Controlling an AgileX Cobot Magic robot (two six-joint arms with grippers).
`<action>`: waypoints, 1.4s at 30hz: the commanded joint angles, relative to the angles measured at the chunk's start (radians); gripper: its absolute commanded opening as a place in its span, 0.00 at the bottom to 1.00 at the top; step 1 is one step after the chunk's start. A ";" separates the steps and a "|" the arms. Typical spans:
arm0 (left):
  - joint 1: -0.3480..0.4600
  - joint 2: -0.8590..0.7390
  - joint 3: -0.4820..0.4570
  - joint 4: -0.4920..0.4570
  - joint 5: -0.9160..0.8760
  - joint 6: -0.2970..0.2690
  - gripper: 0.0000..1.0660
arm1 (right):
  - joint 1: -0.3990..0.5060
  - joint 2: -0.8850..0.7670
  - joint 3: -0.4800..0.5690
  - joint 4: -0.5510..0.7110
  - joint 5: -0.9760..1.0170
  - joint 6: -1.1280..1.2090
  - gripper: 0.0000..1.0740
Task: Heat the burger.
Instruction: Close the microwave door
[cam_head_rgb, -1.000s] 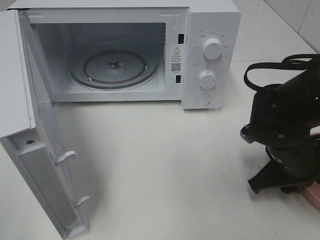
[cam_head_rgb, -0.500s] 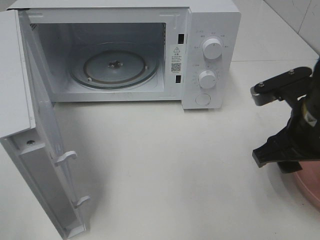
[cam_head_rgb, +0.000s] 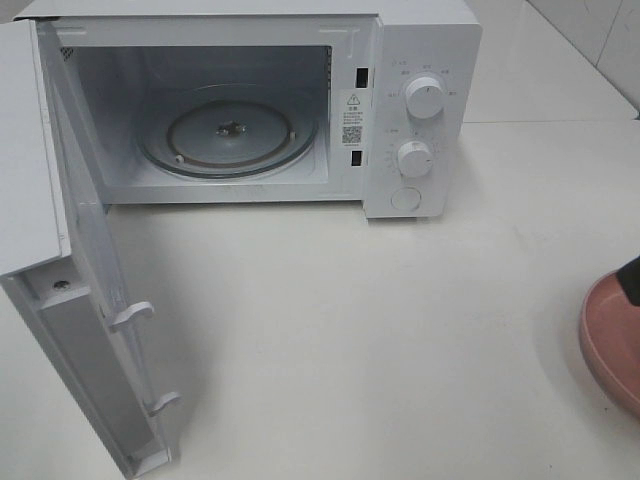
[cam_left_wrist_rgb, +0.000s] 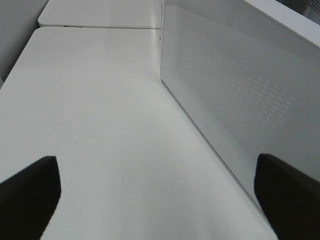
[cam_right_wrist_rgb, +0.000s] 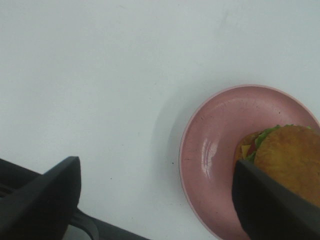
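The burger (cam_right_wrist_rgb: 290, 157), with a golden-brown bun, green lettuce and yellow cheese, sits on a round pink plate (cam_right_wrist_rgb: 215, 150) in the right wrist view. My right gripper (cam_right_wrist_rgb: 155, 200) is open above the table, one finger (cam_right_wrist_rgb: 42, 200) beside the plate and the other finger (cam_right_wrist_rgb: 272, 207) partly over the burger. In the high view only the plate's edge (cam_head_rgb: 610, 345) shows at the far right; the burger is out of frame there. The white microwave (cam_head_rgb: 420, 40) stands open with an empty glass turntable (cam_head_rgb: 228, 130). My left gripper (cam_left_wrist_rgb: 157, 192) is open beside the microwave's perforated wall (cam_left_wrist_rgb: 240, 95).
The microwave door (cam_head_rgb: 85, 300) swings out to the front left, with latch hooks on its edge. Two knobs (cam_head_rgb: 424, 97) and a round button are on the microwave's right panel. A white table (cam_head_rgb: 350, 330) carries everything.
My right arm has pulled back to the right, out of the high view, uncovering the pink plate's edge. The microwave and its door have not moved.
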 joint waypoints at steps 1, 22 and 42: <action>0.003 -0.019 0.003 -0.007 -0.005 0.001 0.92 | -0.003 -0.117 -0.002 0.001 0.057 -0.032 0.74; 0.003 -0.019 0.003 -0.007 -0.005 0.001 0.92 | -0.003 -0.420 0.001 -0.003 0.252 -0.011 0.71; 0.003 -0.019 0.003 -0.007 -0.005 0.001 0.92 | -0.419 -0.714 0.211 0.090 0.032 -0.115 0.71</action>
